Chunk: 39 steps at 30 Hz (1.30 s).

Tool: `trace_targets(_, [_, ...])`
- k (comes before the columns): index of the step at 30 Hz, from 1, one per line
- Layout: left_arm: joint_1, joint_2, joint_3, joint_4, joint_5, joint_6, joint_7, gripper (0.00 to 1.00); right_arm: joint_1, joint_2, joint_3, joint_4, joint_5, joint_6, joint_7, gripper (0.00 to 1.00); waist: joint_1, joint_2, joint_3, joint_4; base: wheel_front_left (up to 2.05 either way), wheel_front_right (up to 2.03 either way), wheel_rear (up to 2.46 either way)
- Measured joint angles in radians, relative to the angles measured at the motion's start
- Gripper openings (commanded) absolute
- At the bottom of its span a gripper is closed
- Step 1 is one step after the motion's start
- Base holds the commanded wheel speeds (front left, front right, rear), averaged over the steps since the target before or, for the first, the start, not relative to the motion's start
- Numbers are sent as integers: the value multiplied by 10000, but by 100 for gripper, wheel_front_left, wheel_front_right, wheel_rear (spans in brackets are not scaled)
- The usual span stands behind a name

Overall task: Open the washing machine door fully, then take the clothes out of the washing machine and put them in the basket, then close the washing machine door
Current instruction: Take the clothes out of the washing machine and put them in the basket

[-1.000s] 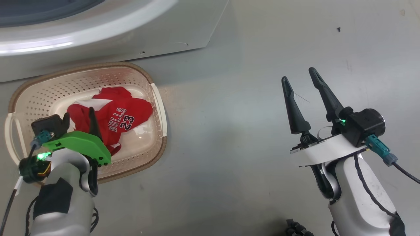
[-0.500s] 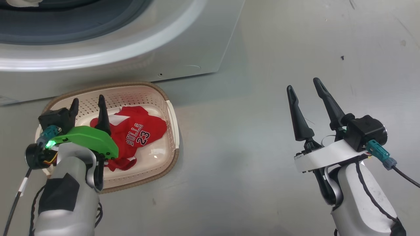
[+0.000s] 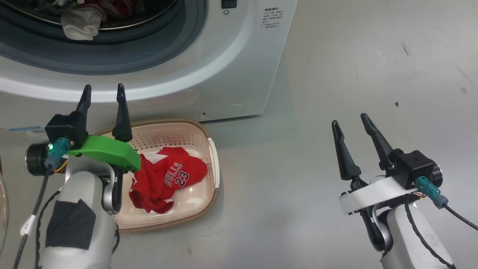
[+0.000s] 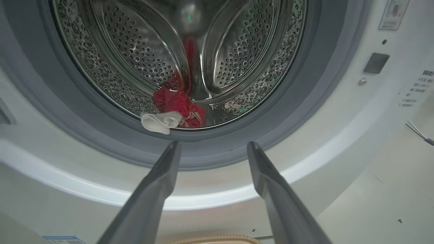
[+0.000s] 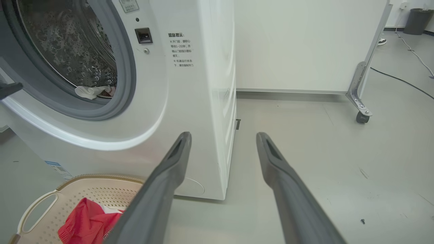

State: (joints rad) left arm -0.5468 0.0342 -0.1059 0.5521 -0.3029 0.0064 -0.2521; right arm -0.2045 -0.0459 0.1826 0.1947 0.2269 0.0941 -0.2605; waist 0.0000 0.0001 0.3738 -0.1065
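The white washing machine point(image 3: 231, 56) stands with its drum mouth uncovered; the edge of its open door just shows at the left of the head view. On the drum's lip lies a small white cloth point(image 4: 161, 122) with a red garment point(image 4: 178, 103) just behind it. The cream basket point(image 3: 179, 129) sits on the floor in front of the washer and holds the red "BULLS 23" jersey point(image 3: 168, 179). My left gripper point(image 3: 104, 87) is open and empty above the basket's far rim, pointing at the drum mouth. Over bare floor to the right, my right gripper point(image 3: 349, 119) is open and empty.
A grey gasket point(image 4: 237, 135) rings the drum mouth. A white panel on a castor point(image 5: 361, 117) stands behind the washer's right side, with a cable point(image 5: 400, 79) across the floor beyond it. A small dark screw point(image 3: 396, 104) lies on the grey floor.
The head camera has tilted up, bringing the drum into view. My left gripper has lifted out of the basket, away from the jersey, toward the drum mouth. The right gripper has stayed about where it was.
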Motion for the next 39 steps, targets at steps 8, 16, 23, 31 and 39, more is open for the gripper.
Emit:
trace_targets(8, [1003,-8,-211,-1160,336,75,0,100,440,0,-13,86,-10,0,0,100,0,0,-850,206,0,0,0])
trace_targets(16, [2108,-6,-247,-2084,453,242,0,100,867,2,-17,79,-10,-2,0,100,0,0,-1591,380,0,0,0])
trace_targets(23, [3161,4,-242,-2702,500,387,0,100,1261,8,-77,38,-10,-104,0,100,0,0,-2132,503,0,0,0])
trace_targets(31, [4422,15,-234,-3020,495,512,0,100,1837,12,-123,2,10,-265,0,100,0,0,-2609,622,0,0,0])
trace_targets(39, [5402,35,-454,-3386,495,589,33,100,2276,17,-115,0,10,-351,0,100,-1,0,-3040,768,0,0,0])
